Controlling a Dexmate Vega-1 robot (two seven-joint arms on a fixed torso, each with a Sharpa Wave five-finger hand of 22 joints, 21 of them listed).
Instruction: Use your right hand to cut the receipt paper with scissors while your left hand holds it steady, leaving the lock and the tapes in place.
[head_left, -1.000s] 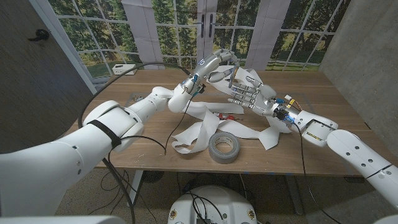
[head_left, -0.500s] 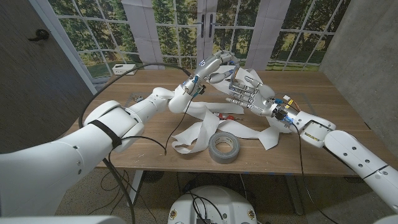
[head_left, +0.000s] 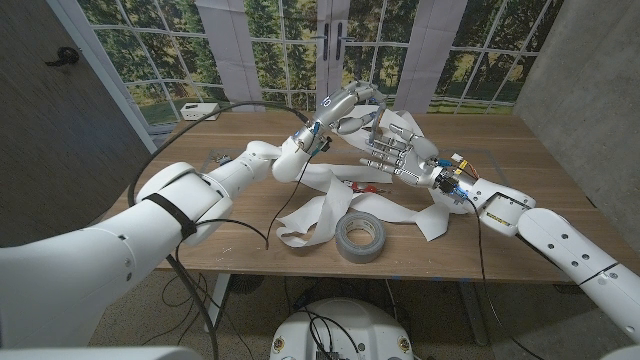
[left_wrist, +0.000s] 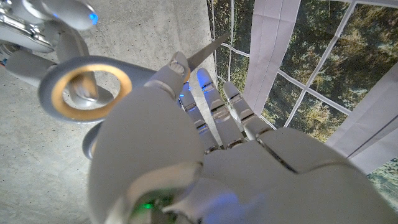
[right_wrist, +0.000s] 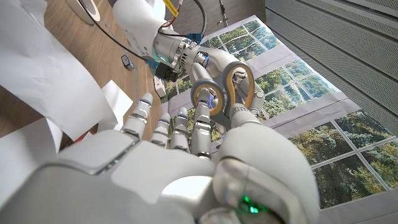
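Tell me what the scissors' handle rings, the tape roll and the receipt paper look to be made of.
Scissors: handle rings look like grey plastic with a matte orange inner lining; the blade looks like bare metal. Tape roll: dull grey, cloth-like wrap, likely duct tape. Receipt paper: thin white paper, curling and folding in loose strips on the table.

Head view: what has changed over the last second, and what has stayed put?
Little changed. The right hand crept slightly toward the robot's left and up, closer to the left hand, which has the scissors in its fingers. The left hand stayed raised over the table's far side. The receipt paper, grey tape roll and table did not move.
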